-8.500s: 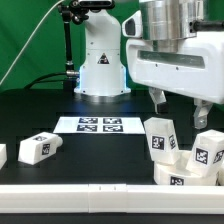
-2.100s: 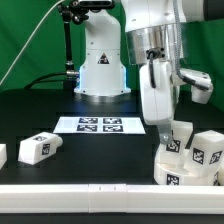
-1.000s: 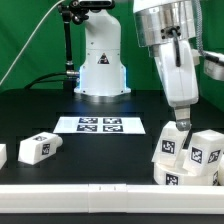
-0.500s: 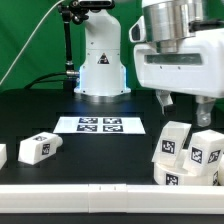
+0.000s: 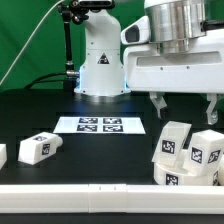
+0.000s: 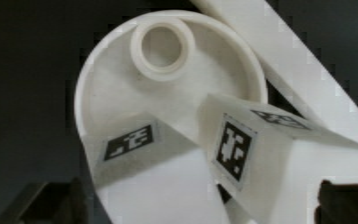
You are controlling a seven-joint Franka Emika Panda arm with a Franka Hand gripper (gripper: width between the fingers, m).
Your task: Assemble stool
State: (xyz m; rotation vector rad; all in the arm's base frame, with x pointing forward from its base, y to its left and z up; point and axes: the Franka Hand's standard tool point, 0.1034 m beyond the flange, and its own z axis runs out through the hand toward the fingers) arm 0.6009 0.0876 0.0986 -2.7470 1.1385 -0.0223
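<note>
The stool's white round seat [image 5: 183, 179] lies at the exterior view's right front, with its rim against the front rail. On it stand two chunky tagged legs [image 5: 171, 143] [image 5: 208, 154]. My gripper [image 5: 186, 106] hangs open just above these two, one finger on each side, holding nothing. In the wrist view the seat [image 6: 131, 110] fills the upper middle of the picture, a round socket [image 6: 160, 46] shows in it, and a tagged leg [image 6: 256, 150] sits between my dark fingertips [image 6: 48, 203]. Another leg [image 5: 38, 148] lies on its side at the exterior view's left.
The marker board [image 5: 98, 125] lies flat mid-table before the robot base [image 5: 100, 70]. A long white rail [image 5: 80, 190] runs along the front edge. A further white block [image 5: 2, 155] is cut off at the exterior view's left edge.
The gripper has turned above the right-hand legs, so both fingers now show spread apart above them. The legs and seat have stayed put.
</note>
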